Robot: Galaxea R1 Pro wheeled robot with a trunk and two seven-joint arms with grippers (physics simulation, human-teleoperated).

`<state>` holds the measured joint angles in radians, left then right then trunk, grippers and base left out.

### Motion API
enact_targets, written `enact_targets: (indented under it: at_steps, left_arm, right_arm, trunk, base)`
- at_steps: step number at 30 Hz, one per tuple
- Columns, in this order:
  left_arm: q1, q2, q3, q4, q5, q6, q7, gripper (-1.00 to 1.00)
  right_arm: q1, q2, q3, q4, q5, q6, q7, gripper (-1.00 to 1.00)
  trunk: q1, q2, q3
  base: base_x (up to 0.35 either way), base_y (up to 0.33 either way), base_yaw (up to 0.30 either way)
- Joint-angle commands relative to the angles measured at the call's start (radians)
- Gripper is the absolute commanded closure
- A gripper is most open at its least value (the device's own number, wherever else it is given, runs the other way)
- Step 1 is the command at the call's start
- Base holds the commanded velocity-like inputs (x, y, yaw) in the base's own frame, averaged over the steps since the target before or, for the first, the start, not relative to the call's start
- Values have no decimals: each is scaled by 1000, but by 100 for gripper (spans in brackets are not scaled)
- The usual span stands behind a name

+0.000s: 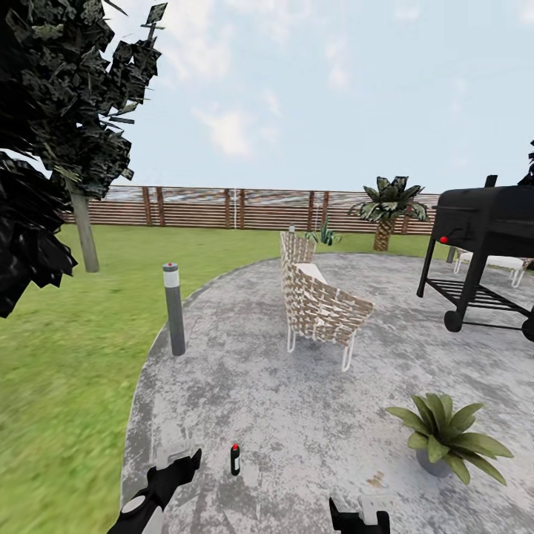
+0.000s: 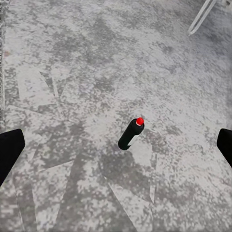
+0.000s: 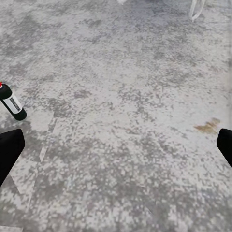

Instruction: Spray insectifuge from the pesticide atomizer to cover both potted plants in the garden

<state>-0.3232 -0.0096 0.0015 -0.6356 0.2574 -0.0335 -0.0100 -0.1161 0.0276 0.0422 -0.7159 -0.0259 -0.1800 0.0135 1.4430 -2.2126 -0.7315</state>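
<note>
Left gripper (image 1: pixel 176 461) hangs low over the grey paving (image 1: pixel 297 415), spread wide and holding nothing; in its wrist view the two dark fingers (image 2: pixel 9 152) sit at opposite edges with the bottle on the paving between them. Right gripper (image 1: pixel 361 519) is likewise spread and empty, low at the near edge of the head view.

Bottle (image 1: pixel 235 460) stands upright on the paving, red cap up, just to the right of the left gripper and between the two arms. Left wrist view puts the bottle (image 2: pixel 130 134) close to centre between the fingers but apart from both (no contact yet). Right wrist view catches it at one edge, white label visible (image 3: pixel 12 105).

Step in hand, as I judge it: the approach to pick up the bottle. Spraying has not begun. Next move calls for lowering the left gripper around the bottle's body and closing squarely; it is slender and upright, so a glancing touch could tip it.

One potted plant (image 1: pixel 445 434) sits on the paving to the right, well apart from the bottle. Wicker chair (image 1: pixel 319 300) and black grill (image 1: pixel 486 245) stand beyond.
</note>
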Motion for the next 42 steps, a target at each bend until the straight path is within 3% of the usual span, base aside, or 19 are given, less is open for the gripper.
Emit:
enact_targets:
  at_steps: [1, 22, 24, 28, 29, 31, 32, 35, 39, 40, 42]
  left_arm:
    - [-1, 0, 0, 1, 8, -2, -1, -100]
    - [-1, 4, -4, 1, 3, -2, -1, -100]
    - [-1, 4, -11, 1, -13, -2, -1, -100]
    - [-1, 0, -25, -1, -90, -2, 2, -100]
    - [-4, -3, -26, -4, -117, 1, 5, -100]
    - [-10, -5, -26, -7, -126, 3, 7, -100]
    - [-14, -6, -27, -9, -129, 4, 8, -100]
    - [-69, -7, -26, -17, -136, 24, 10, -100]
    - [-128, -8, -25, -19, -135, 46, 12, -100]
    - [-144, -8, -25, -20, -135, 52, 12, -100]
    - [-198, -7, -21, -20, -133, 75, 13, -100]
  right_arm:
    - [-1, 0, 0, 0, -3, -3, 1, -100]
    - [0, 0, 4, 1, 0, -2, 5, -100]
    - [0, 0, 6, 4, 2, -3, 6, -100]
    - [-5, 1, 23, 23, 11, -4, 8, -100]
    - [-14, 1, 43, 22, 13, 1, 8, -100]
    - [-28, 2, 53, 16, 14, 10, 8, -100]
    - [-39, 5, 57, 11, 15, 20, 8, -100]
    - [-107, 35, 69, -63, 16, 185, 7, -100]
    - [-178, 62, 93, -114, 16, 313, 6, -100]
    - [-191, 69, 104, -123, 16, 341, 6, -100]
    - [-229, 92, 165, -162, 15, 425, 5, -100]
  trunk:
    - [0, 0, -1]
    - [0, 0, -1]
    - [0, 0, -1]
    - [0, 0, -1]
    - [0, 0, -1]
    - [0, 0, -1]
    - [0, 0, -1]
    - [0, 0, -1]
    - [0, 0, -1]
    - [0, 0, -1]
    - [0, 0, -1]
  base:
    - [0, 0, -53]
    - [90, 0, -224]
    - [31, 0, -90]
    - [13, 0, -38]
    - [5, 0, -13]
    - [3, 0, -10]
    - [2, 0, -7]
    - [1, 0, -3]
    - [0, 0, -1]
    - [0, 0, 0]
    - [0, 0, 0]
